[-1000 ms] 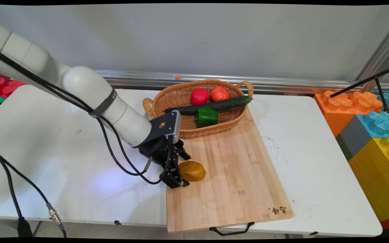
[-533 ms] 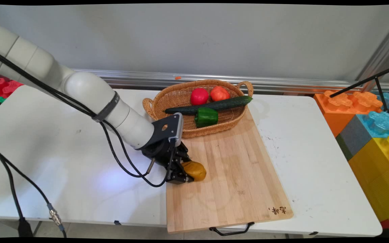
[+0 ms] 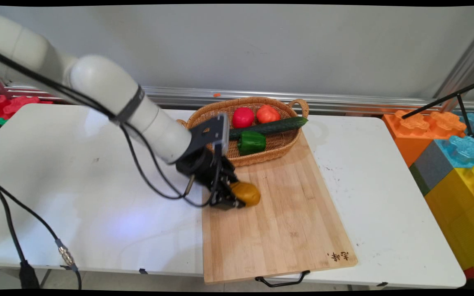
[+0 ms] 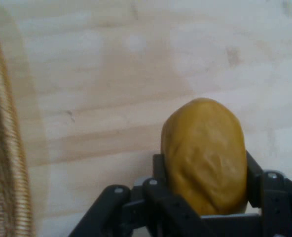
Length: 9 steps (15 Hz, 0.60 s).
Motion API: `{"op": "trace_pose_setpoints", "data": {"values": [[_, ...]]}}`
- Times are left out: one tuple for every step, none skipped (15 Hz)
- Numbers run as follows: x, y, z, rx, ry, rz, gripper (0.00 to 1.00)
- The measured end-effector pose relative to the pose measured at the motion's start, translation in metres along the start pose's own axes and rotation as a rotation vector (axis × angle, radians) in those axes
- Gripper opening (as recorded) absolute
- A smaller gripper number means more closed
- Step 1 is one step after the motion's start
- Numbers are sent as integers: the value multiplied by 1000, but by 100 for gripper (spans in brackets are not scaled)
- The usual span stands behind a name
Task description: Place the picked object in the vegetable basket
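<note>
My black gripper [image 3: 237, 196] is shut on a yellow-brown potato [image 3: 246, 193] and holds it just above the wooden cutting board [image 3: 278, 218], near the board's left side. In the hand view the potato [image 4: 205, 155] sits squeezed between the two fingers, with the board [image 4: 136, 74] below it. The wicker basket [image 3: 224, 119] stands just beyond the gripper at the board's far end, and its rim [image 4: 5, 163] shows at the left of the hand view.
In the basket lie a red tomato [image 3: 242, 117], an orange-red tomato [image 3: 267, 114], a long cucumber [image 3: 268, 126] and a green pepper [image 3: 251, 142]. Big coloured toy blocks [image 3: 451, 152] stand off the table's right end. Black cables [image 3: 27, 230] hang from the arm at the left.
The gripper closed on the potato, then lifted it off the board and carried it a little toward the basket.
</note>
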State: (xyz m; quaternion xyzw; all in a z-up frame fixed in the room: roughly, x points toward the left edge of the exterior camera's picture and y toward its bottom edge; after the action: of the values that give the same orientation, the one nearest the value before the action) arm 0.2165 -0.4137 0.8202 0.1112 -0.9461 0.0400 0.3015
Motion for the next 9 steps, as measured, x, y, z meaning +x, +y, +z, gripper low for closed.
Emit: {"op": "trace_pose_setpoints", "data": {"values": [[9, -4, -7, 12, 5, -11, 0], [17, -11, -16, 33, 11, -21, 0], [23, -17, -23, 55, 14, -31, 0], [29, -25, -32, 84, 15, -43, 0], [34, -33, -40, 116, 12, -59, 0], [36, -41, -47, 146, 7, -76, 0], [36, -49, -54, 183, -3, -99, 0], [34, -58, -60, 218, -17, -126, 0], [30, -66, -65, 249, -31, -153, 0]]}}
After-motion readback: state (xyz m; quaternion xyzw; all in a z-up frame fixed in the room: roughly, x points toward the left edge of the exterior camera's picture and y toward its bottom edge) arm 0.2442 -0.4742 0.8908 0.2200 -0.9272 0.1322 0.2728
